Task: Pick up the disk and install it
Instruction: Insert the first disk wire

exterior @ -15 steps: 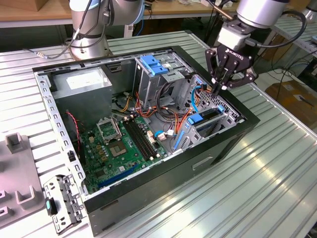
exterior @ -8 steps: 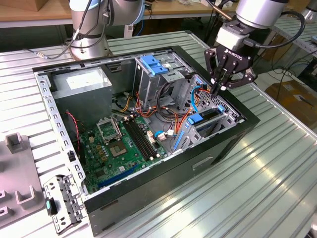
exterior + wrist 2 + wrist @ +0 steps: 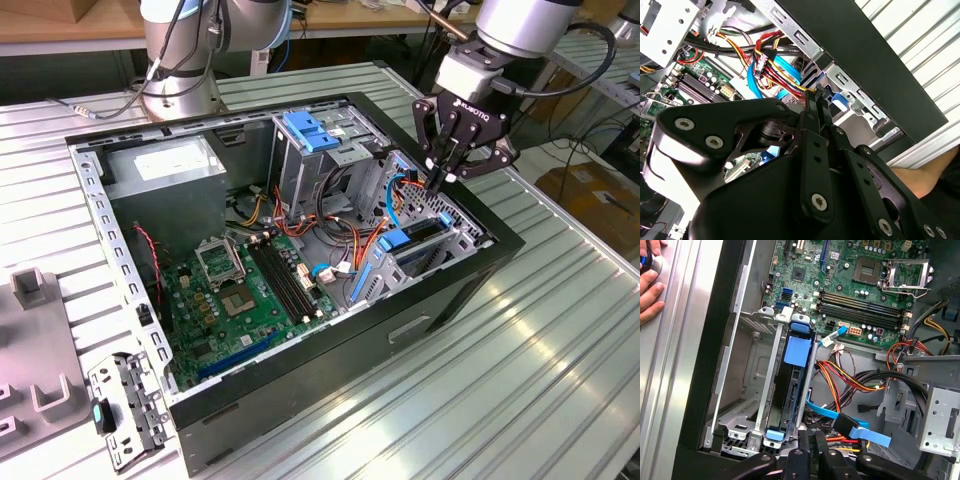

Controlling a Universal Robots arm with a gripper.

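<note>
"Silver-grey metal disk with the bright blue plastic rails point(image 3: 796, 351): where did it lie from the black two-fingered end effector point(image 3: 441, 180)?"

"In the exterior view it lay at roughly seven o'clock from the end effector, close beneath it. It stood on edge inside the grey sheet-metal drive cage point(image 3: 462, 238), against the wall of the open black computer case point(image 3: 450, 300) on the exterior view's right."

"And its long axis?"

"It ran from about eight o'clock to two o'clock in that view, parallel to the case wall. The end effector hung over the two o'clock end, so the length of the disk stretched away from the fingertips towards the green motherboard point(image 3: 250, 290)."

"So was it seated already?"

"I judged it to be sitting down in the cage, though I could not see whether it was fully home."

"What was the end effector doing?"

"It was clenched. In both wrist views the two fingers stood nearly together, most likely closed on something thin. The tips pointed down beside the bundle of red, yellow and blue cables point(image 3: 850, 385), just at the disk's near end. Whether they touched the rail or the cage, I could not tell."

"Anything else close by?"

"A person's hand point(image 3: 650, 285) rested on the ribbed aluminium bench point(image 3: 560, 350) outside the case wall, well apart from the fingers."
</note>
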